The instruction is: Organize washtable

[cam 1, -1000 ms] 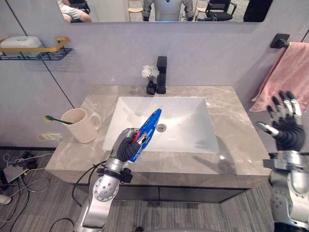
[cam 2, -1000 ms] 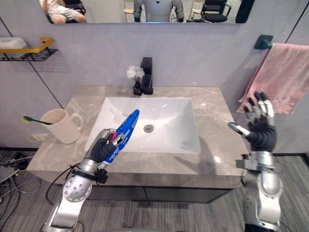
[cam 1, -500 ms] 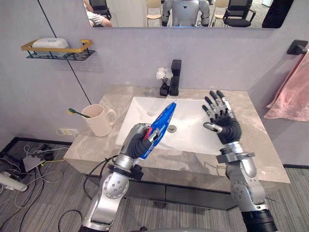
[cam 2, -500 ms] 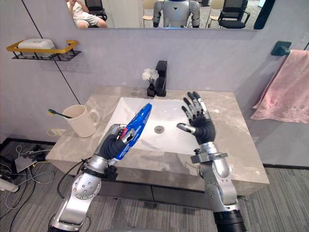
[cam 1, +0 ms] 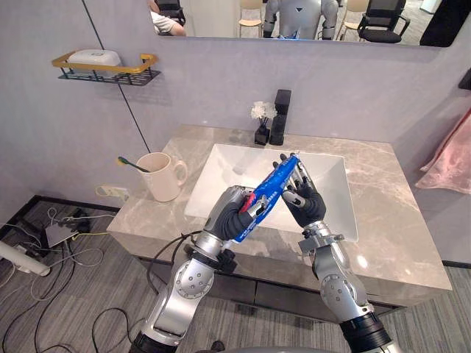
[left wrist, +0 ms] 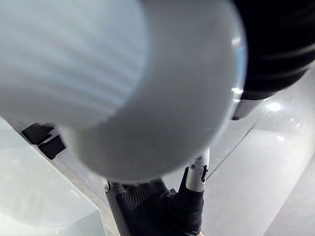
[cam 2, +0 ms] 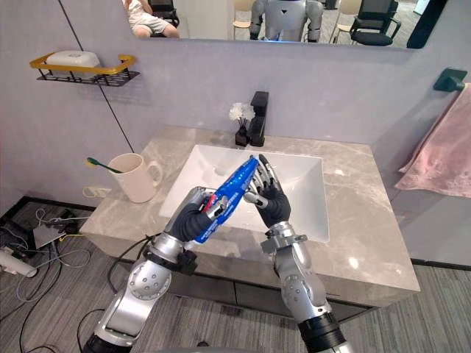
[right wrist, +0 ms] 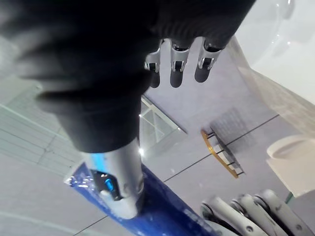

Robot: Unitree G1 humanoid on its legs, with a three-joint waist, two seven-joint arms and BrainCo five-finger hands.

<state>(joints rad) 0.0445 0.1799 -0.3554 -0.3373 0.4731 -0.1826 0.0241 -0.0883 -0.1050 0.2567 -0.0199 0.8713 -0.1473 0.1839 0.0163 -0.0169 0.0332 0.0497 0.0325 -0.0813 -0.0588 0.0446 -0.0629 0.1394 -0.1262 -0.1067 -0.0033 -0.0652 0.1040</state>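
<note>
My left hand is curled tight round the lower part of the blue toothpaste tube and holds it slanted above the sink's front edge. The tube's bottom end sticks out below the fist. My right hand is up against the tube's upper end with its fingers straight. In the right wrist view its thumb lies on the blue surface, but I can't tell whether it presses. A mug with a toothbrush in it stands near the countertop's left edge.
</note>
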